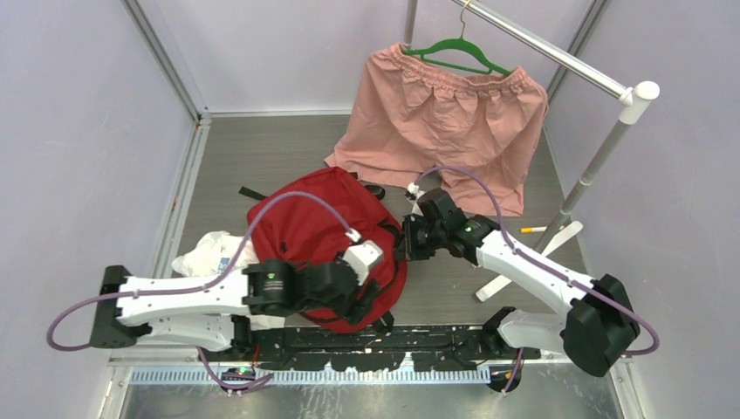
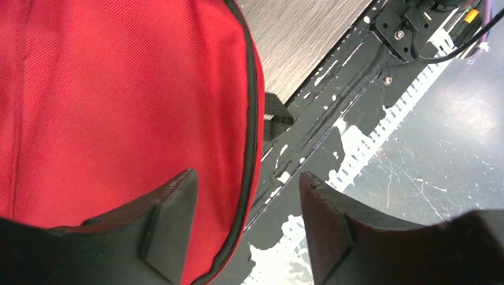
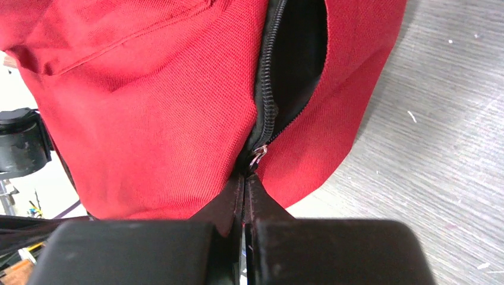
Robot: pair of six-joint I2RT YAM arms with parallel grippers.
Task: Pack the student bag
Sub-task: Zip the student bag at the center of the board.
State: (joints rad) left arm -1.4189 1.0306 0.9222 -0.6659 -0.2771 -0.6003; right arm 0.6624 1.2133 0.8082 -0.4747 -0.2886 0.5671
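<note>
Zipper partly open on red backpack (image 1: 323, 231); right claw (image 3: 245, 178) clamps zipper pull (image 3: 258, 155); left claw (image 2: 243, 184) open, empty; contents unseen, packing unfinished.

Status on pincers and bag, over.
Left pincer open over student bag edge. Right pincer shut on zipper pull, bag partly unzipped. No obstruction seen.

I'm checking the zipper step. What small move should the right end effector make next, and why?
Probably pull back toward itself, sliding the zipper pull further: the right end effector is shut on it, the student bag gapes only partway, and the left end effector stands open astride the bag's edge.
</note>
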